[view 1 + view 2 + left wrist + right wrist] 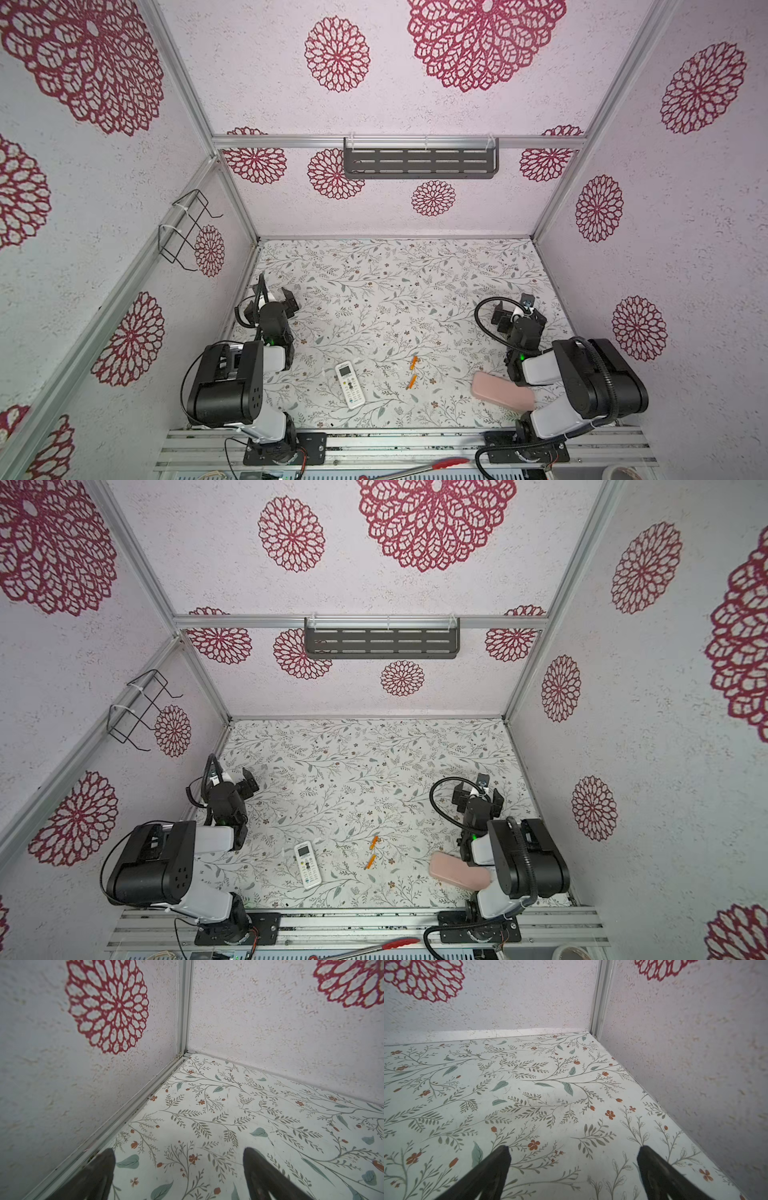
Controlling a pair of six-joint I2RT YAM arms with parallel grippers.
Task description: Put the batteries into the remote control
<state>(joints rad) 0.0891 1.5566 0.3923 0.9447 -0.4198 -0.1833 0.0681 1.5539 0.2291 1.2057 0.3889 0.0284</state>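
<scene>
The slim white rectangular plastic remote control (350, 385) is lying buttons-up on the flower-printed table top (374, 282). The two small orange cylindrical batteries (414, 361) are lying near the remote control on the right arm's side, apart from each other and not touching it. A pink rounded oblong pad (503, 392) is lying beyond them, farther from the remote control. The left gripper (178, 1154) is hovering well behind the remote control with its jaws spread wide, grasping nothing. The right gripper (573, 1150) is hovering well behind it too, past the batteries, equally released and empty.

I am thinking the battery cover is underneath, so the remote control is needing a turn. Its thin body may slip during this. The round batteries may roll away from a careless touch.
</scene>
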